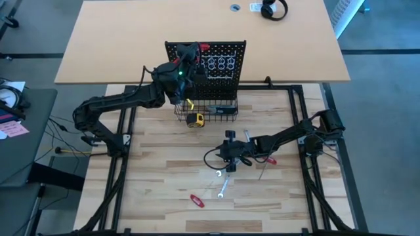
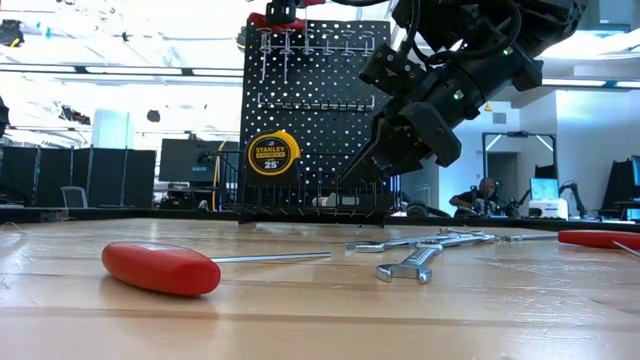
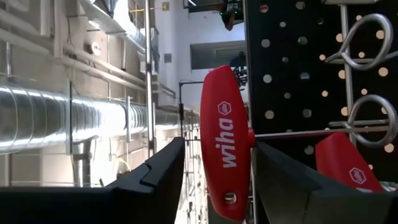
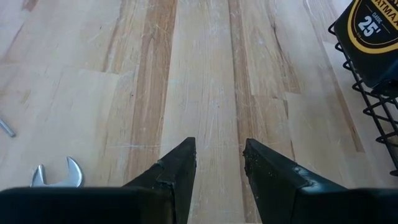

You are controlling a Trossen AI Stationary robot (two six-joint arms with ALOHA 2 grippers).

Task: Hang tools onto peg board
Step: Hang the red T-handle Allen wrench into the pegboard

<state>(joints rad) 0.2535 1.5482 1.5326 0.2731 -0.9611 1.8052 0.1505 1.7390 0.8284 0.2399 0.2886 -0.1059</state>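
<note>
Left wrist view: red T-handle driver hangs on peg board, shaft through a ring hook, a 2nd red handle just beside it. Left gripper straddles the handle, fingers apart, not clamping; looks like a release. To finish well: back straight off along the shaft line, no sideways drag, so the handle doesn't lift out of the hook. Handle's long axis runs crosswise to the shaft; shaft runs along the board face. Right gripper hovers low over table, part open, holding nothing, wrench nearby, tape measure in wire basket.
</note>
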